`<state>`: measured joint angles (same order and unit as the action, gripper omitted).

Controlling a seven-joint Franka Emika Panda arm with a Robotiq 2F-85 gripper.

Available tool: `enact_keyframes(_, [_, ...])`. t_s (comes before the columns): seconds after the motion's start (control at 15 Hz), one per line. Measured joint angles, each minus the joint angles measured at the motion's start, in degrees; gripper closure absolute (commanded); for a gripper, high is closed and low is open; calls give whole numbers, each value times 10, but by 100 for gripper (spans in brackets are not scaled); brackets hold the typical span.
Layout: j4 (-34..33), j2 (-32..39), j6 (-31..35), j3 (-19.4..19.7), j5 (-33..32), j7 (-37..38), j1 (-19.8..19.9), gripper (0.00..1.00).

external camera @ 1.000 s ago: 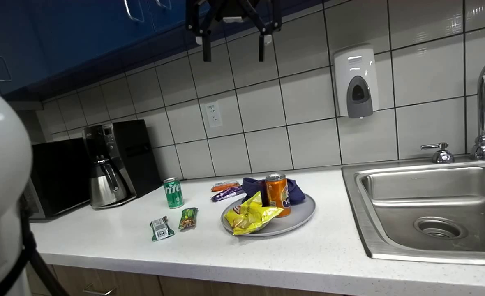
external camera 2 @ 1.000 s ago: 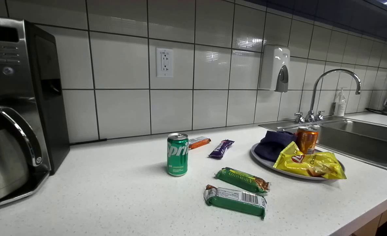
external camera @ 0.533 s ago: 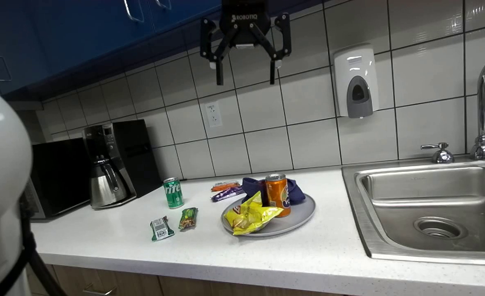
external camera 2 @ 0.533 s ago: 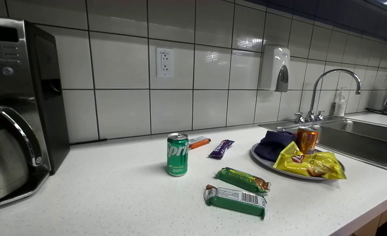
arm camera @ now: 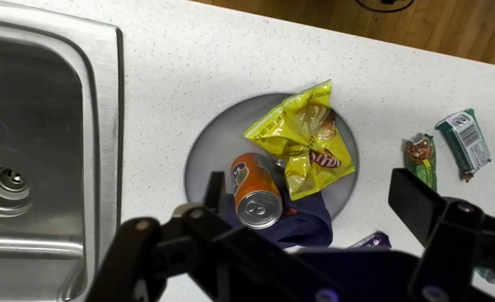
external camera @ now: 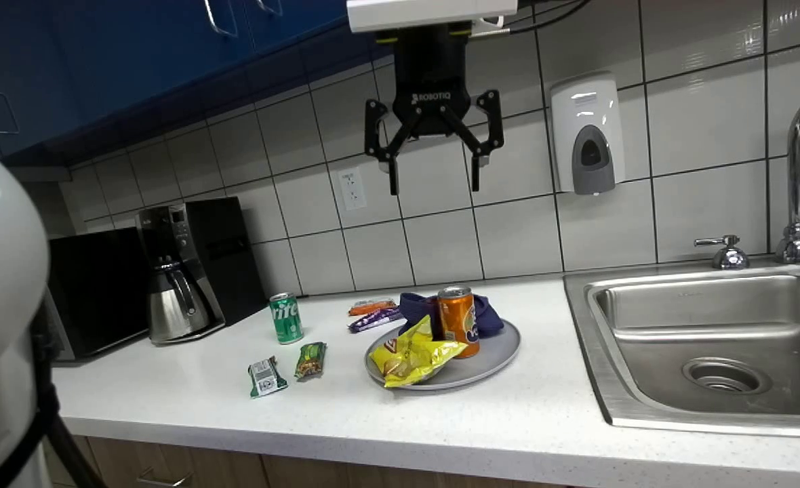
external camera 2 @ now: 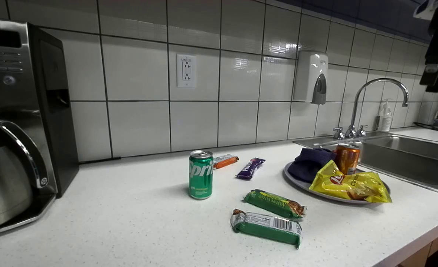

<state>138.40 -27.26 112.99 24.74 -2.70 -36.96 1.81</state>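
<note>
The gripper (external camera: 434,188), spread wide and empty, has descended, leaving the orange can (external camera: 458,322) and chips (external camera: 413,357) closer below it.

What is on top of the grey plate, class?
A yellow chip bag, an orange can and a dark blue cloth. Something dark between bag and can is too covered to identify. The plate beneath them is partly hidden.

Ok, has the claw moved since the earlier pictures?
Yes: in an exterior view the claw has come down and toward the picture's right; its lower end, earlier well above the wall outlet, now shows level with it.
</note>
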Motion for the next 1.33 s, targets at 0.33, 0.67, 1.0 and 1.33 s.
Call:
enact_keyframes(0.33, [21, 46, 78, -5, 0, -4, 2, 0])
enact_keyframes(0.67, [26, 94, 128, -16, 0, -4, 4, 0])
enact_keyframes(1.0, [26, 145, 174, -28, 1, -4, 4, 0])
enact_keyframes(1.33, [16, 200, 210, -44, 5, -4, 6, 0])
